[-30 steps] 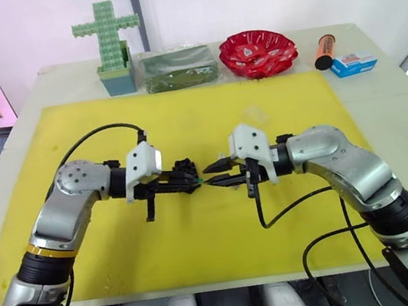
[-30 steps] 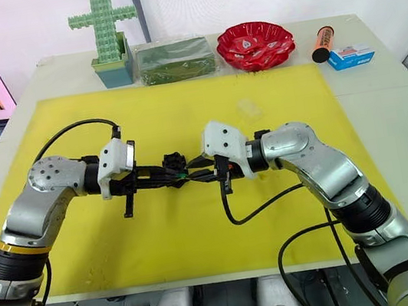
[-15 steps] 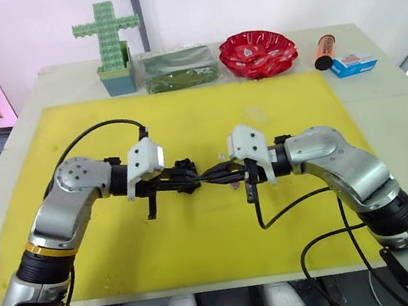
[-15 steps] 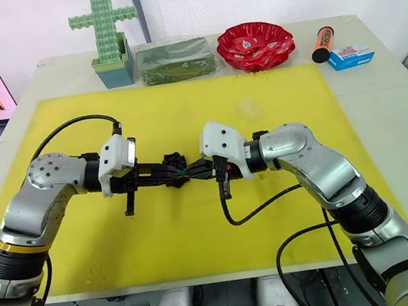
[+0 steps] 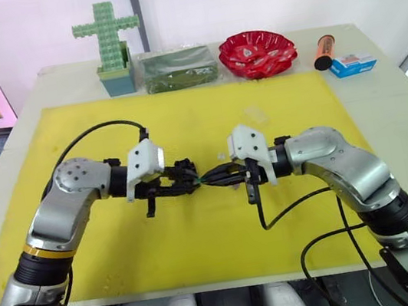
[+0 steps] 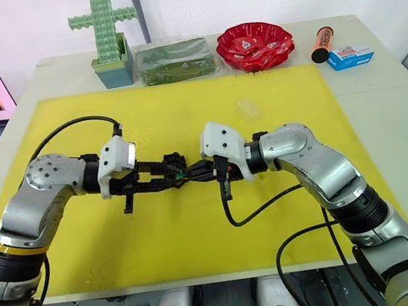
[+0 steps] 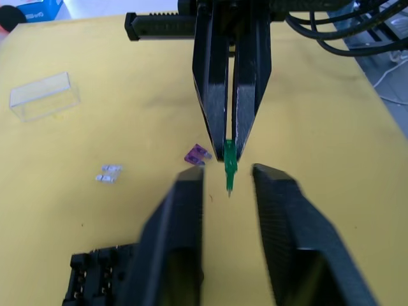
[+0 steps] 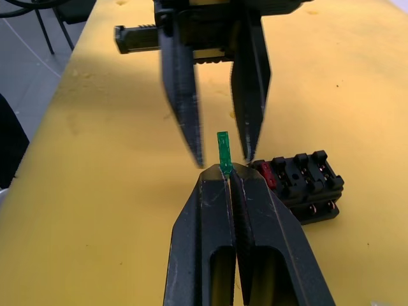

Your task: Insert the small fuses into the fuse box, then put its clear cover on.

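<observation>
On the yellow mat [image 5: 201, 231], the left gripper [image 8: 220, 137] points right, its two black fingers spread apart and holding nothing. The small black rectangular plastic fuse box [image 8: 299, 185] lies on the mat below those fingers, a red fuse [image 8: 268, 175] already seated in its end slot. At mid-mat the right gripper [image 7: 231, 143] faces it tip to tip, fingers clamped on a tiny green plastic fuse [image 7: 229, 167] that juts into the gap between the left fingers. A brownish-purple fuse [image 7: 197, 155] and a pale grey fuse [image 7: 107, 174] lie loose below them. Farther right rests the transparent rectangular plastic cover [image 7: 44, 95].
</observation>
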Robot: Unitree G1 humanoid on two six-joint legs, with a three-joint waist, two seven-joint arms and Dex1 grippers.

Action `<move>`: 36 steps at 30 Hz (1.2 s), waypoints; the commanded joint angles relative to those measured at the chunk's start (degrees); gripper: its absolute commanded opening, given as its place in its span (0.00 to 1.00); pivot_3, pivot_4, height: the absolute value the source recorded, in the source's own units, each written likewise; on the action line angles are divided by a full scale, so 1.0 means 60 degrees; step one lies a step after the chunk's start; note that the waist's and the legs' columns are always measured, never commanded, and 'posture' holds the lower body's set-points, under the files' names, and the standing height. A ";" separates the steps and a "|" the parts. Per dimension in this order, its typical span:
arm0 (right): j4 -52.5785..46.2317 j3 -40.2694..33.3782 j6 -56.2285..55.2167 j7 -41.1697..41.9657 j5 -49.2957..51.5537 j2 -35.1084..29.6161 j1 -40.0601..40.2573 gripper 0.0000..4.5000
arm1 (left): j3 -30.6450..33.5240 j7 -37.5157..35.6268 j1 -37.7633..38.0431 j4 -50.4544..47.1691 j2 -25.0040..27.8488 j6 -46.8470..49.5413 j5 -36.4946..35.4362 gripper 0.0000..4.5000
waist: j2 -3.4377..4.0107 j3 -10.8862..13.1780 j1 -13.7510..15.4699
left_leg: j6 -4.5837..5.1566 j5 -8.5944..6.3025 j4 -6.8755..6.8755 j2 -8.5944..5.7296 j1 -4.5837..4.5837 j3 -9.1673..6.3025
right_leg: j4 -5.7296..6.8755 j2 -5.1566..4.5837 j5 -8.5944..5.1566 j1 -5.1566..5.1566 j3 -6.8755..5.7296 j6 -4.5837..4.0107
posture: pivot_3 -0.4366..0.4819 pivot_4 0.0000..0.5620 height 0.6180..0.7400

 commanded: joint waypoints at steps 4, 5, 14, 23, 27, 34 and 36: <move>0.0019 -0.0343 0.0343 -0.0371 0.0192 0.0294 -0.0498 0.00 | 0.1418 0.1788 0.1799 -0.1263 -0.0326 0.0868 -0.0661 0.79 | -0.0001 -0.0001 -0.0020 | 0.0002 -0.0001 0.0001 0.0001 0.0018 0.0001 | 0.0040 -0.0002 -0.0008 0.0000 0.0008 0.0011 | 0.48 0.27 1.00; 0.0042 -0.0344 0.0369 -0.0407 0.0176 0.0315 -0.0526 0.00 | 0.1520 0.1982 0.1991 -0.1409 -0.0384 0.0949 -0.0695 0.89 | -0.0002 -0.0001 -0.0019 | 0.0002 -0.0001 0.0000 0.0001 0.0025 0.0001 | 0.0045 -0.0002 -0.0009 0.0003 0.0010 0.0012 | 0.48 0.27 1.00; 0.1750 0.0729 -0.0107 -0.0412 -0.0918 0.0877 -0.2001 0.00 | 0.2494 0.4431 0.4668 -0.1874 -0.2094 -0.0358 -0.0073 1.00 | -0.0013 -0.0008 -0.0012 | 0.0003 -0.0002 -0.0001 0.0001 0.0106 -0.0001 | 0.0055 -0.0003 -0.0016 0.0074 0.0014 0.0007 | 0.48 0.27 1.00; 0.3615 0.1383 -0.1685 0.0295 -0.1860 0.1420 -0.2760 0.00 | 0.2139 0.5283 0.4809 -0.1292 -0.3156 -0.1133 0.0193 1.00 | -0.0015 -0.0012 0.0007 | 0.0002 -0.0002 -0.0002 -0.0003 0.0104 -0.0001 | 0.0061 -0.0005 -0.0017 0.0072 0.0011 0.0003 | 0.48 0.27 1.00; 0.4206 0.1471 -0.2112 0.0600 -0.2113 0.1588 -0.2919 0.00 | 0.1901 0.5569 0.4739 -0.1137 -0.3474 -0.1283 0.0386 1.00 | -0.0016 -0.0012 -0.0003 | 0.0002 -0.0002 -0.0002 -0.0002 0.0104 -0.0002 | 0.0063 -0.0003 -0.0017 0.0070 0.0011 0.0004 | 0.48 0.27 1.00; 0.4992 0.1468 -0.2615 0.0846 -0.2503 0.1869 -0.3112 0.00 | 0.1598 0.5841 0.4771 -0.1082 -0.3806 -0.1527 0.0573 1.00 | -0.0016 -0.0012 0.0012 | 0.0002 -0.0002 -0.0002 -0.0002 0.0104 -0.0001 | 0.0064 -0.0003 -0.0017 0.0070 0.0011 0.0005 | 0.48 0.27 1.00; 0.5025 0.1435 -0.2647 0.0891 -0.2544 0.1907 -0.3109 0.00 | 0.1518 0.5876 0.4827 -0.1037 -0.3801 -0.1693 0.0690 1.00 | -0.0016 -0.0012 -0.0001 | 0.0002 -0.0002 -0.0002 -0.0002 0.0104 -0.0001 | 0.0064 -0.0003 -0.0017 0.0070 0.0011 0.0004 | 0.48 0.27 1.00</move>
